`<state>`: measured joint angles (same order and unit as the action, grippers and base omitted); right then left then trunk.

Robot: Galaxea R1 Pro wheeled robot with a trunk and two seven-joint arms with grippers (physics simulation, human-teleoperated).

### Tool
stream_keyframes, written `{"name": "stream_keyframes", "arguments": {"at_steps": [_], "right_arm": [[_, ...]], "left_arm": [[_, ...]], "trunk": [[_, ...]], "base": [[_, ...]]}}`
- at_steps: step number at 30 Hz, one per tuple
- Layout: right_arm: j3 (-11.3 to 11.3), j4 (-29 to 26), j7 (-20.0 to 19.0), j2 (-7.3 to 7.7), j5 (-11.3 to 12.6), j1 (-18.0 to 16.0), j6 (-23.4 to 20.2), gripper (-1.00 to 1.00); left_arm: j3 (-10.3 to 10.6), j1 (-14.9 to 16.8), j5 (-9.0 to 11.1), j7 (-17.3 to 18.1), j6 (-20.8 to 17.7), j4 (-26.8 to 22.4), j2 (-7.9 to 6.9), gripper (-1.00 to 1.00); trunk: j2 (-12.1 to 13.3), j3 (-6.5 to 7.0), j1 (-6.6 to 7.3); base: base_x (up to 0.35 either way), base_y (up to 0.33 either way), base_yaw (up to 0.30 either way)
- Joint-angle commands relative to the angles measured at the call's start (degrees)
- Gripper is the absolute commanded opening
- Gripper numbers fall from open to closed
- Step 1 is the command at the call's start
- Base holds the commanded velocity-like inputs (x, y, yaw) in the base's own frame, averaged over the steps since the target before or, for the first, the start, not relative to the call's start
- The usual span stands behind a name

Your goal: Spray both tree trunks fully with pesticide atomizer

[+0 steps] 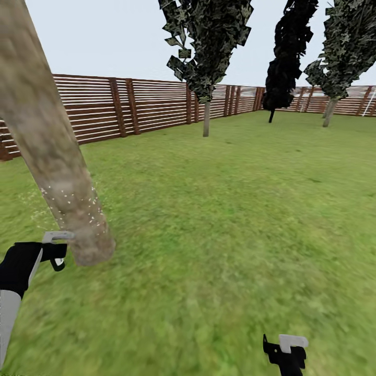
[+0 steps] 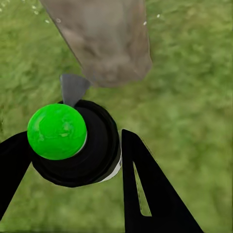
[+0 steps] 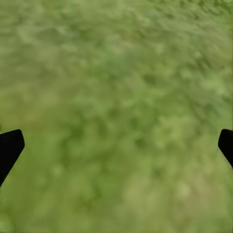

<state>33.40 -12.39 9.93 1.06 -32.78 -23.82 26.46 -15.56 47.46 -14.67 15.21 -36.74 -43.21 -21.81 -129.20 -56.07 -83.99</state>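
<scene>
the atomizer (image 2: 77,145) sits between the left hand's (image 2: 73,160) fingers, a dark round body topped here by a green ball rather than red, with a grey nozzle pointing at the foot of the trunk (image 2: 104,41). in the head view the left hand (image 1: 55,250) hangs just beside the base of the near trunk (image 1: 49,141), closed on the bottle, and white specks of pesticide (image 1: 78,206) dot the lower bark and drift over the lawn (image 1: 219,209) beside it. so the step in hand looks like spraying the first tree, with only the low part of the trunk speckled; the bark higher up shows bare. the next move, as i judge it, calls for lifting the nozzle up the trunk and working round it while keeping it aimed at bark, not grass. a second tree (image 1: 206,117) with a pale trunk stands well apart near the fence (image 1: 130,104), a near-black one (image 1: 284,62) beyond it; that far trunk looks untouched. the right hand (image 1: 286,351) is low at the lawn's near edge, and in its wrist view its fingers (image 3: 9,148) stand wide apart, holding nothing.
</scene>
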Motion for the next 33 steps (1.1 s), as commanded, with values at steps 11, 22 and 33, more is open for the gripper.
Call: {"name": "stream_keyframes", "arguments": {"at_steps": [11,22,33], "right_arm": [[0.0,0.0,0.0,0.0,-0.1,0.0,0.0,1.0],[0.0,0.0,0.0,0.0,-0.1,0.0,0.0,1.0],[0.0,0.0,0.0,0.0,0.0,0.0,0.0,1.0]], "left_arm": [[-2.3,0.0,0.2,-3.4,6.5,8.3,0.13,-1.0],[-3.7,-1.1,0.1,-7.8,7.4,9.8,4.38,-1.0],[-5.8,-3.9,-0.1,-7.8,7.5,9.8,4.47,-1.0]], "trunk": [[0.0,0.0,0.0],[0.0,0.0,0.0],[0.0,0.0,0.0]], "base": [[0.242,-0.183,0.082],[0.129,-0.091,0.199],[0.225,-0.04,0.066]]}}
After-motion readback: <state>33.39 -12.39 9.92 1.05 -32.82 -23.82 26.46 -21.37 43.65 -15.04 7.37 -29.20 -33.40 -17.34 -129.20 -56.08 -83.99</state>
